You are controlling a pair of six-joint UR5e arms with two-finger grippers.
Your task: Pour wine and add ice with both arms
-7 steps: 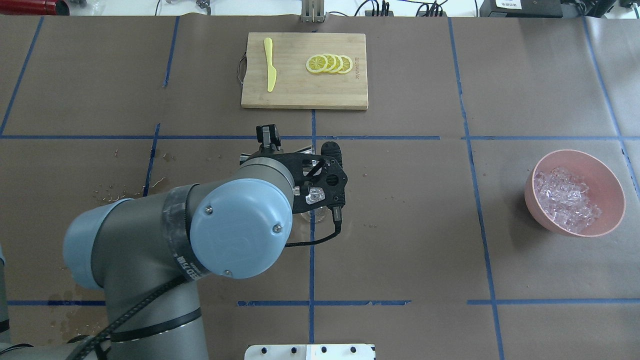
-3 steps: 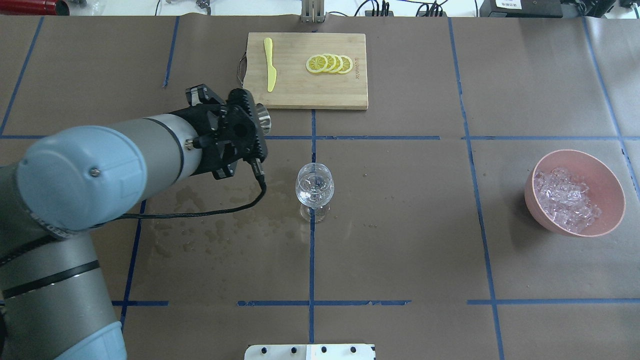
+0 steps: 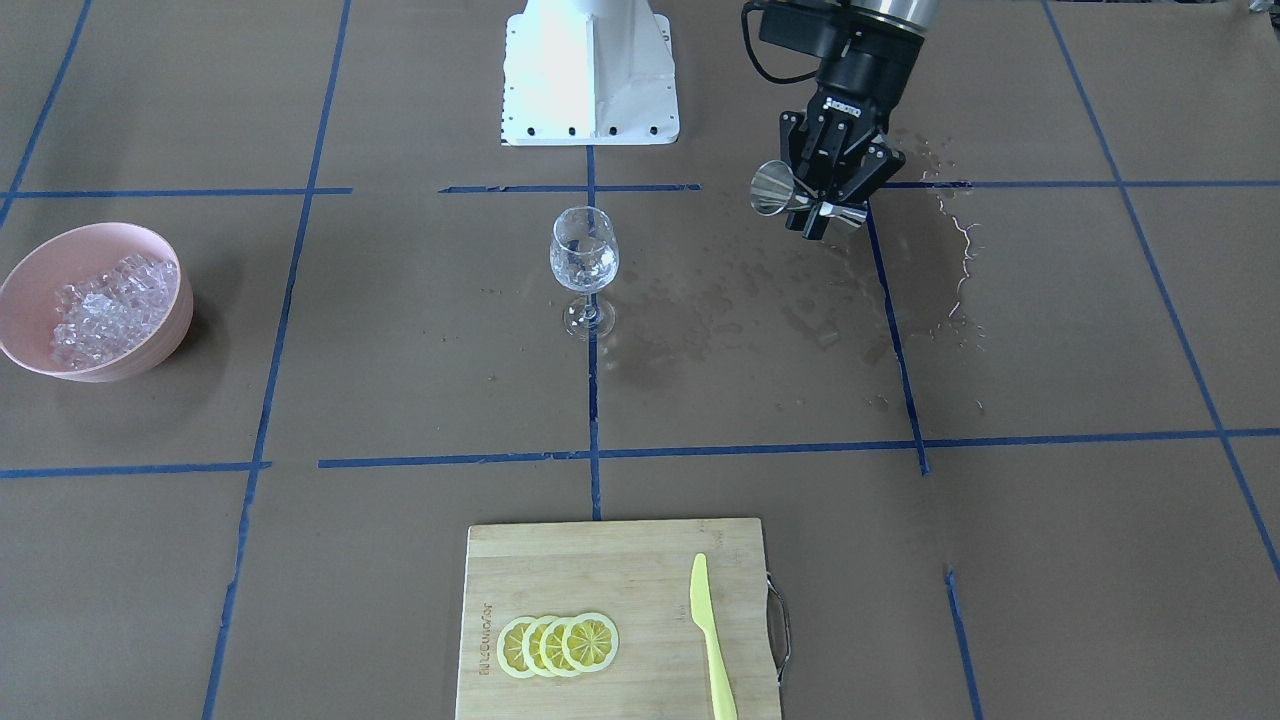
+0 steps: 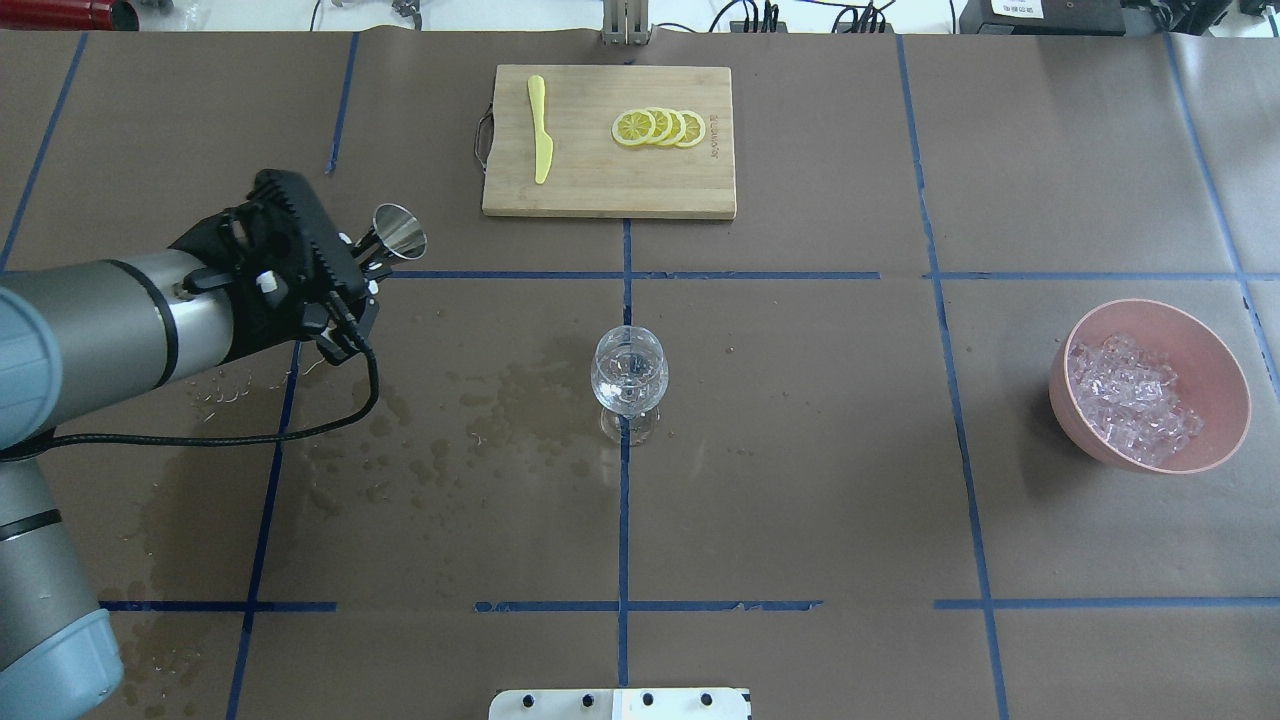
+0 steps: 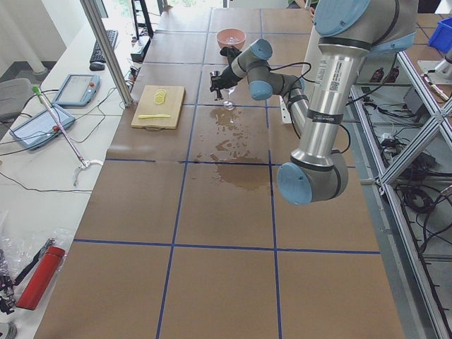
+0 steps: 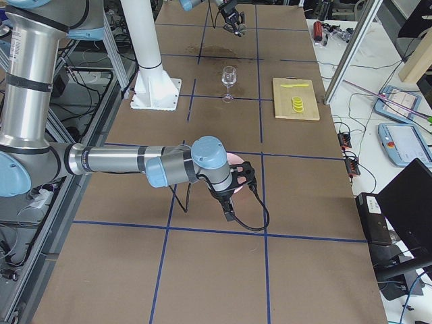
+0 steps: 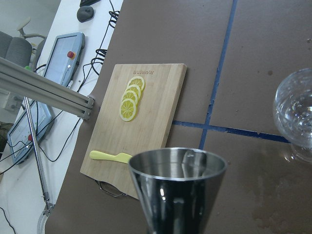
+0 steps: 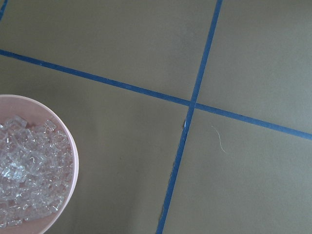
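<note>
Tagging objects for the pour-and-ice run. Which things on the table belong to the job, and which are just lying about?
In the job:
- wine glass
- steel jigger, gripped in the left tool
- ice in the pink bowl

Lying about:
- cutting board
- lemon slices on it
- yellow knife on it
- wet patches on the paper

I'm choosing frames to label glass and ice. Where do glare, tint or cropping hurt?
Front-facing view: white base is blown out by glare. Left wrist view: jigger mirrors its surroundings, wine glass cropped at the edge. Right wrist view: greenish cast, ice crisp.
</note>
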